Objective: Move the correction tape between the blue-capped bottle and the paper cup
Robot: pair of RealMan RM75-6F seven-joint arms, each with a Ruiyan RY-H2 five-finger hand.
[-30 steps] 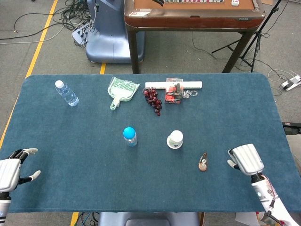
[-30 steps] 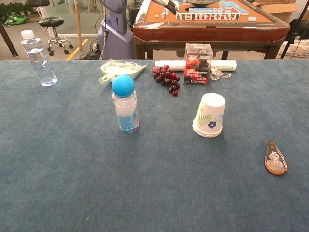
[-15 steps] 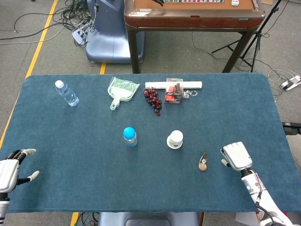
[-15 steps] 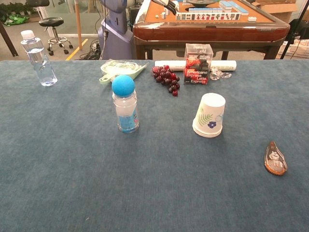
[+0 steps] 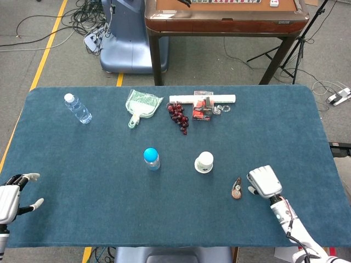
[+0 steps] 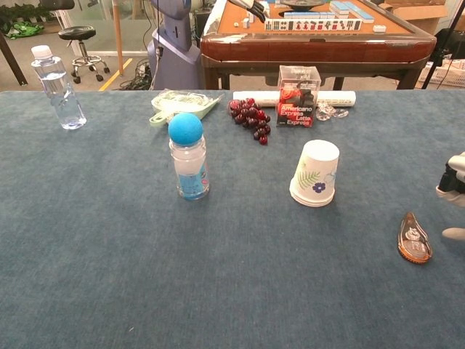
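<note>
Right robot hand point(image 5: 264, 182) just beside correction tape point(image 5: 237, 188), grip unclear, chest view catches only fingertips point(image 6: 454, 233), left robot hand point(image 5: 12, 196) open, head view only

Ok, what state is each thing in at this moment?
correction tape: flat on the table, not held
right robot hand: beside the tape, holding nothing
left robot hand: fingers apart, holding nothing
blue-capped bottle: upright, capped
paper cup: upside down
clear water bottle: upright, capped

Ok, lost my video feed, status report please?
Right hand open beside correction tape, not touching. Left hand open at table edge. Tape flat, right of paper cup. Gap to blue-capped bottle unobstructed.
</note>
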